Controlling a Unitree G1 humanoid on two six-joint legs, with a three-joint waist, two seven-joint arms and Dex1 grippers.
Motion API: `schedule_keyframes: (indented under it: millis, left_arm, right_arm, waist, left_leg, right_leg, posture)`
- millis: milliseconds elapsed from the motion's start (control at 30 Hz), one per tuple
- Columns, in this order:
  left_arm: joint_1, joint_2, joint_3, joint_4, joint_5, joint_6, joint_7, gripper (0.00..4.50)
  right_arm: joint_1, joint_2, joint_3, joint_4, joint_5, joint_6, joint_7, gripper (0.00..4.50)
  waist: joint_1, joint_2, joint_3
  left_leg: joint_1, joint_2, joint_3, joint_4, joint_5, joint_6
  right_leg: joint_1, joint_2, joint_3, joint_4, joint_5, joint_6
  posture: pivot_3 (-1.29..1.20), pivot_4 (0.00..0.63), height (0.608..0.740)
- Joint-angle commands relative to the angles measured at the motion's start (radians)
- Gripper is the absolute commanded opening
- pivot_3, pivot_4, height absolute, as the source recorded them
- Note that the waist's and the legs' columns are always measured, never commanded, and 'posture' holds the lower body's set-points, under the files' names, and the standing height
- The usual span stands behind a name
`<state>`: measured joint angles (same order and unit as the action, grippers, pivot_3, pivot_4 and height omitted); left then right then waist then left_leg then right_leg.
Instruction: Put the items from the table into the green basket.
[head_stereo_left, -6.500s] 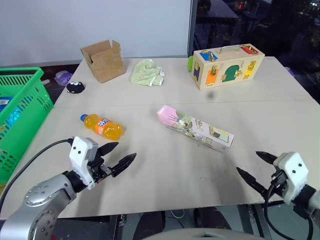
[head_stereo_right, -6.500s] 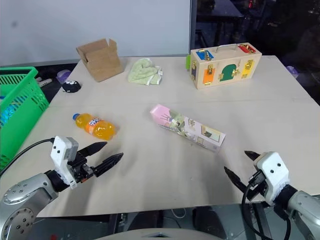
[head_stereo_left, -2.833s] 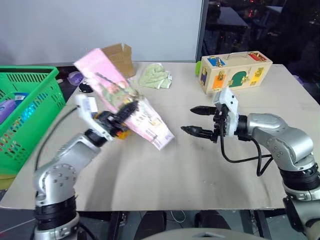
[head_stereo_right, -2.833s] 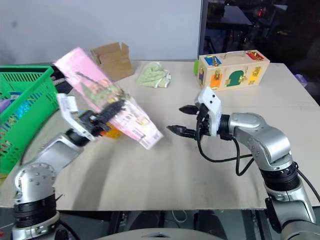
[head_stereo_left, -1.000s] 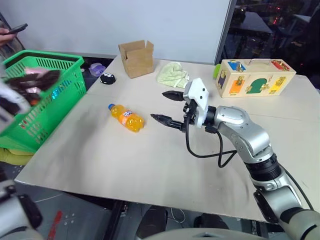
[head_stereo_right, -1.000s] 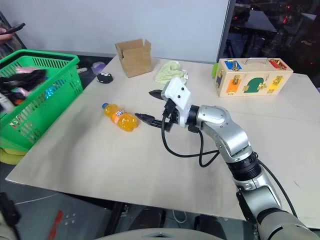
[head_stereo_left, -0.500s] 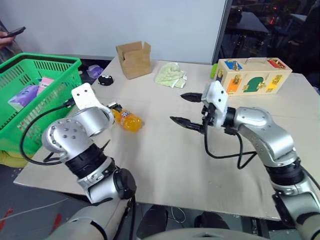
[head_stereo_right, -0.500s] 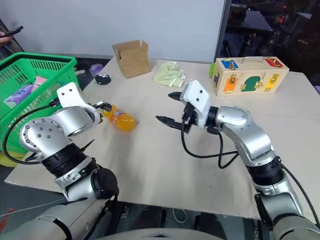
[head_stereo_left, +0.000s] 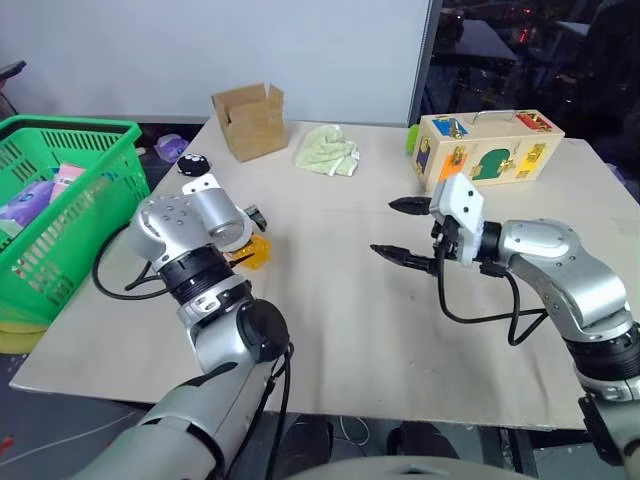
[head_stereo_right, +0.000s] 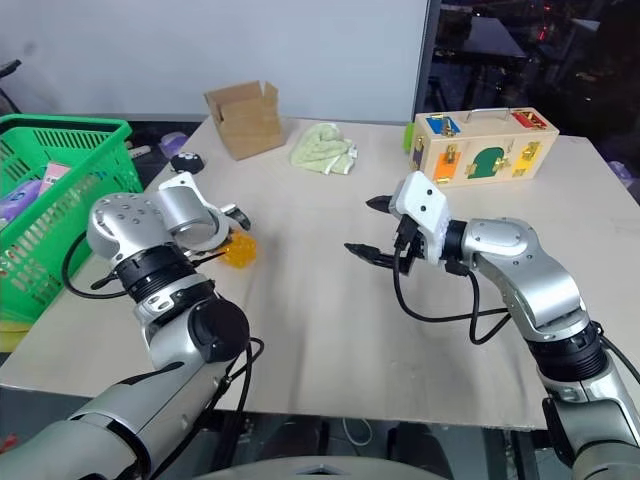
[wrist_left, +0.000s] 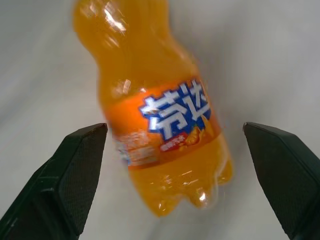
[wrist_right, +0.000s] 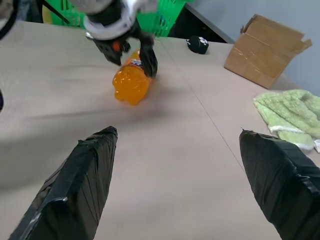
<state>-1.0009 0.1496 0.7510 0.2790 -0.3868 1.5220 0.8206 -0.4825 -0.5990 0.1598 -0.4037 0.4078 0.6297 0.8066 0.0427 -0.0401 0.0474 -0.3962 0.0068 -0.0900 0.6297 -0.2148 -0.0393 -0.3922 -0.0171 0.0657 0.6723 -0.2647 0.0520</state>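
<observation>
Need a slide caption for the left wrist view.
Open left gripper straddling the orange soda bottle lying on the table.

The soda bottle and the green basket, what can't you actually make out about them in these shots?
- soda bottle: its cap is cut off by the left wrist view's edge; in the left eye view the left arm hides most of it.
- left gripper: whether its open fingers touch the bottle is unclear.
- green basket: cut off by the picture's edge; its contents are partly behind the slotted wall.
</observation>
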Motion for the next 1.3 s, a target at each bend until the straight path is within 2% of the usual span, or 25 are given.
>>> schedule_keyframes:
  millis: [33, 67, 100, 233, 333, 400, 500, 633, 700, 767, 933, 1100, 1200, 1300]
  left_arm:
    - [0.005, 0.042, -0.024, 0.149, 0.078, -0.080, -0.049, 3.23]
    - [0.007, 0.060, -0.055, 0.174, 0.094, -0.111, -0.074, 2.96]
    - [0.006, 0.075, -0.078, 0.194, 0.104, -0.132, -0.097, 2.93]
    - [-0.003, 0.116, -0.137, 0.267, 0.120, -0.172, -0.196, 2.93]
    - [0.012, 0.142, -0.169, 0.251, 0.140, -0.155, -0.240, 2.93]
    - [0.042, 0.171, -0.235, 0.178, 0.131, -0.123, -0.322, 2.93]
    - [0.137, 0.261, -0.348, -0.094, 0.032, -0.067, -0.534, 2.93]
    - [0.265, 0.431, -0.434, -0.335, 0.019, -0.196, -0.731, 2.93]
    - [0.328, 0.493, -0.414, -0.397, 0.031, -0.384, -0.835, 2.93]
    - [0.395, 0.601, -0.441, -0.400, 0.102, -0.557, -0.911, 2.93]
    - [0.443, 0.777, -0.395, -0.226, 0.213, -0.854, -0.978, 2.93]
    - [0.389, 0.906, -0.371, 0.076, 0.296, -1.121, -0.982, 2.93]
    - [0.352, 1.012, -0.401, 0.345, 0.365, -1.350, -0.989, 2.93]
    - [0.311, 1.054, -0.419, 0.538, 0.377, -1.453, -1.028, 2.93]
  right_arm:
    - [0.012, -0.023, -0.042, -0.056, 0.022, 0.008, 0.005, 4.15]
    - [0.015, -0.027, -0.044, -0.059, 0.023, 0.012, 0.002, 4.15]
    - [0.016, -0.030, -0.045, -0.062, 0.024, 0.015, 0.000, 4.15]
    - [0.018, -0.030, -0.049, -0.069, 0.026, 0.023, -0.010, 4.15]
    - [0.016, -0.026, -0.045, -0.071, 0.023, 0.027, -0.017, 4.15]
    - [0.014, -0.022, -0.042, -0.075, 0.022, 0.030, -0.022, 4.15]
    - [0.004, -0.006, -0.033, -0.078, 0.024, 0.031, -0.028, 4.15]
    - [-0.027, 0.038, -0.027, -0.071, 0.041, 0.024, -0.031, 4.15]
    - [-0.047, 0.068, -0.016, -0.068, 0.048, 0.020, -0.032, 4.15]
    - [-0.071, 0.106, 0.002, -0.060, 0.049, 0.015, -0.038, 4.15]
    - [-0.128, 0.200, 0.056, -0.016, 0.033, -0.009, -0.044, 4.15]
    - [-0.185, 0.281, 0.101, 0.040, 0.003, -0.055, -0.046, 4.15]
    - [-0.228, 0.349, 0.115, 0.067, -0.004, -0.159, -0.019, 4.15]
    - [-0.256, 0.376, 0.112, 0.097, -0.004, -0.154, -0.018, 4.15]
  waist:
    - [-0.009, 0.005, -0.003]
    - [-0.014, 0.009, -0.005]
    - [-0.021, 0.013, -0.006]
    - [-0.039, 0.016, -0.006]
    - [-0.050, 0.017, -0.006]
    - [-0.055, 0.018, -0.007]
    - [-0.063, 0.017, -0.006]
    - [-0.073, 0.009, -0.001]
    - [-0.062, 0.008, -0.001]
    - [-0.055, 0.008, 0.000]
    - [-0.028, 0.008, 0.000]
    - [-0.003, 0.007, 0.000]
    - [0.010, 0.004, 0.000]
    - [0.015, 0.004, 0.000]
  left_leg:
    - [0.000, 0.000, 0.000, 0.000, 0.000, 0.000]
    - [0.002, 0.000, 0.000, 0.000, -0.002, 0.003]
    - [0.003, 0.000, 0.001, 0.000, -0.002, 0.003]
    - [0.019, 0.000, 0.000, -0.003, -0.002, 0.003]
    - [0.019, 0.000, -0.001, -0.004, -0.001, 0.002]
    - [0.019, 0.000, -0.001, -0.004, 0.000, 0.000]
    - [0.016, 0.000, -0.002, -0.004, 0.000, 0.000]
    - [0.011, 0.001, -0.003, -0.008, 0.000, 0.000]
    - [0.003, 0.001, -0.006, -0.008, 0.001, -0.002]
    - [0.000, 0.000, -0.005, -0.009, 0.003, -0.005]
    - [0.000, 0.000, -0.005, -0.012, 0.001, -0.001]
    - [0.000, 0.000, -0.005, -0.012, 0.001, -0.001]
    - [0.000, 0.000, -0.006, -0.012, 0.001, -0.001]
    - [0.000, 0.001, -0.006, -0.012, 0.001, -0.001]
  right_leg:
    - [0.000, 0.000, 0.000, 0.000, 0.000, 0.000]
    - [0.001, 0.000, 0.000, 0.000, 0.000, 0.000]
    - [0.002, 0.000, 0.000, 0.000, 0.000, 0.000]
    - [0.015, 0.001, 0.000, -0.001, -0.003, 0.005]
    - [0.016, 0.001, 0.000, -0.001, -0.003, 0.005]
    - [0.016, 0.001, 0.000, -0.001, -0.003, 0.005]
    - [0.013, 0.001, 0.001, -0.001, -0.003, 0.005]
    - [0.005, 0.002, 0.001, 0.000, 0.000, 0.000]
    - [-0.001, 0.001, -0.001, 0.000, 0.000, 0.000]
    - [-0.005, 0.000, 0.000, 0.000, 0.000, -0.001]
    - [-0.005, 0.000, -0.001, -0.003, 0.000, -0.001]
    - [-0.004, 0.001, -0.002, -0.003, 0.000, -0.001]
    - [-0.004, 0.001, -0.003, -0.003, 0.000, -0.001]
    - [-0.004, 0.002, -0.005, -0.003, 0.000, -0.001]
  posture:
    - [0.05, 0.000, 0.740]
    - [0.05, 0.000, 0.740]
    - [0.04, 0.000, 0.740]
    - [0.04, 0.000, 0.740]
    - [0.04, 0.000, 0.740]
    - [0.04, 0.000, 0.740]
    - [0.06, 0.000, 0.740]
    - [0.10, 0.000, 0.740]
    - [0.12, 0.000, 0.740]
    - [0.15, 0.000, 0.740]
    - [0.19, 0.000, 0.740]
    - [0.21, 0.000, 0.740]
    - [0.21, 0.000, 0.740]
    - [0.21, 0.000, 0.740]
